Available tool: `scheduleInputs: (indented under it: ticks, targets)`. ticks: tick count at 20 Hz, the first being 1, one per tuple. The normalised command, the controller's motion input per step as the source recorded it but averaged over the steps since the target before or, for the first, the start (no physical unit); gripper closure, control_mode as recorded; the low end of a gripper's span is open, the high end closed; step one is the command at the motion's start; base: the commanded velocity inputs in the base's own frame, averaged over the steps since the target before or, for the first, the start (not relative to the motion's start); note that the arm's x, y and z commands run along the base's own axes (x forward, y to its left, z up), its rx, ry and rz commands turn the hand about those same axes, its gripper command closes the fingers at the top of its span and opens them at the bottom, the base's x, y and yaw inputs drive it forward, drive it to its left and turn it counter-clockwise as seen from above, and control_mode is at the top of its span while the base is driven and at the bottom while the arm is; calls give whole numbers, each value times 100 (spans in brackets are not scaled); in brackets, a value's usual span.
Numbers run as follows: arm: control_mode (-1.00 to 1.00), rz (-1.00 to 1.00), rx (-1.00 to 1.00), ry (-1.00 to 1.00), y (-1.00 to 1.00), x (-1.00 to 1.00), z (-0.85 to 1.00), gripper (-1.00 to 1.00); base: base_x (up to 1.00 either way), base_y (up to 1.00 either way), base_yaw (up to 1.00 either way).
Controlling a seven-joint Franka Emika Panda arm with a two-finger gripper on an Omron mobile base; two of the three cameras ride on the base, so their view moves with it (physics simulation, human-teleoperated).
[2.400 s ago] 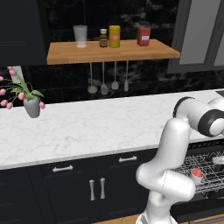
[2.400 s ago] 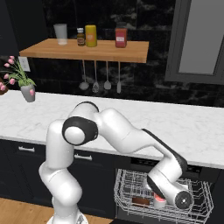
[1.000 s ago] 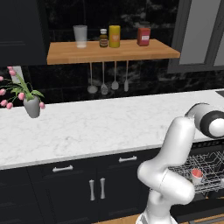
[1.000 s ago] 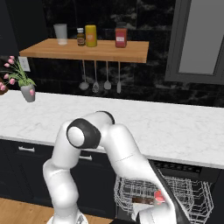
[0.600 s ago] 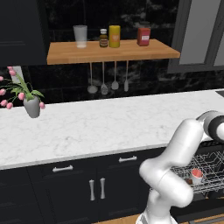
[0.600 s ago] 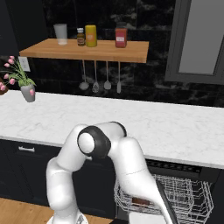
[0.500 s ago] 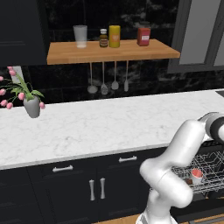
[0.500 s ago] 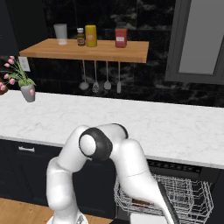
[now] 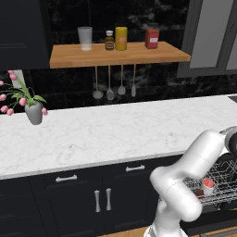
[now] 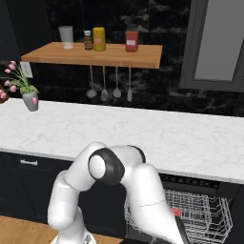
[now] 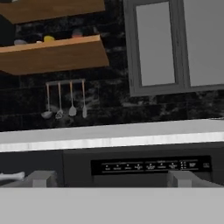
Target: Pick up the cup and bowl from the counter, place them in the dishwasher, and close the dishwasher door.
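Home kitchen, rendered. Long white marble counter over dark cabinets with silver handles; black tiled wall; wooden shelf carrying jars and a tumbler; utensils hung beneath it; flower vase far left; built-in dishwasher with wire rack at right.

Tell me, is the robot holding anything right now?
No, nothing. In the hand view the gripper is wide open with nothing between its fingertips. The cup already sits in the dishwasher rack.
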Motion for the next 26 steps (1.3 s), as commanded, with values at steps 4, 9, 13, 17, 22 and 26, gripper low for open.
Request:
scheduleInputs:
  ticks: [4, 9, 13, 17, 22, 26]
  targets:
    - [-100, 0, -4, -21, 31, -56, -28, -100, 0, 0, 0]
    - [-100, 0, -2, -3, 28, -31, -72, -100, 0, 0, 0]
    - [-100, 0, -1, 0, 14, -11, -80, -100, 0, 0, 0]
    - [-100, 0, 0, 9, 0, 7, -94, -100, 0, 0, 0]
    - [-100, -2, 0, 36, -8, 39, -46, -100, 0, 0, 0]
    - [-100, -6, 0, 29, -22, 15, -37, -100, 0, 0, 0]
